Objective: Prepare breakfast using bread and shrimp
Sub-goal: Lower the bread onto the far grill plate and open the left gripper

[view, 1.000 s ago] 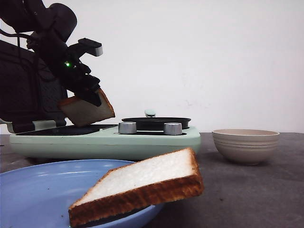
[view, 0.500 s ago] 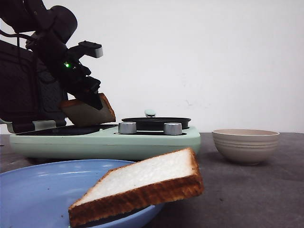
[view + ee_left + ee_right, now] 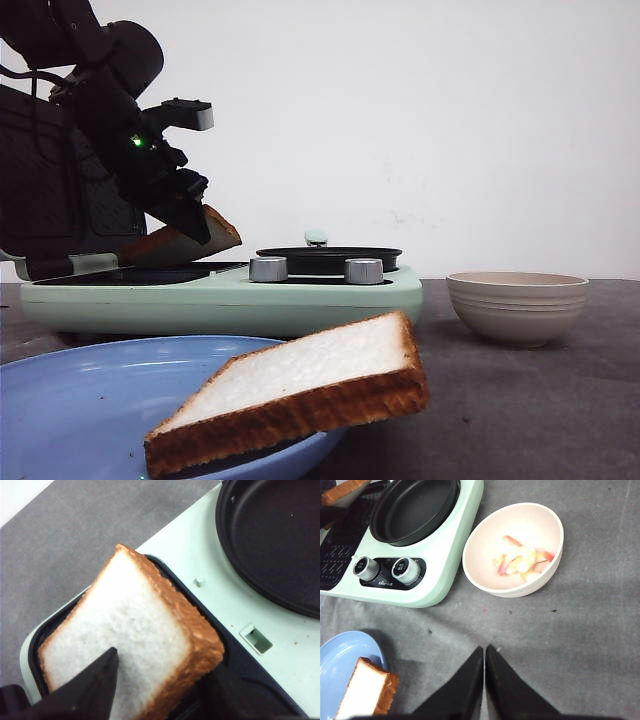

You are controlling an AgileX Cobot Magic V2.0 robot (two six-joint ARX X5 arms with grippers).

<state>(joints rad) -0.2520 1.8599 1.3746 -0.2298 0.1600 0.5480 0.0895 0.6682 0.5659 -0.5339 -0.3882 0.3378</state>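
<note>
We are gripping one bread slice [image 3: 130,635] with our left fingers [image 3: 107,677], tilting it into the cooker's [image 3: 300,290] dark griddle tray. Our right fingers [image 3: 484,680] are pressed together, holding nothing, beside the cooker. The shrimp [image 3: 522,562] are lying in the bowl [image 3: 480,570].
</note>
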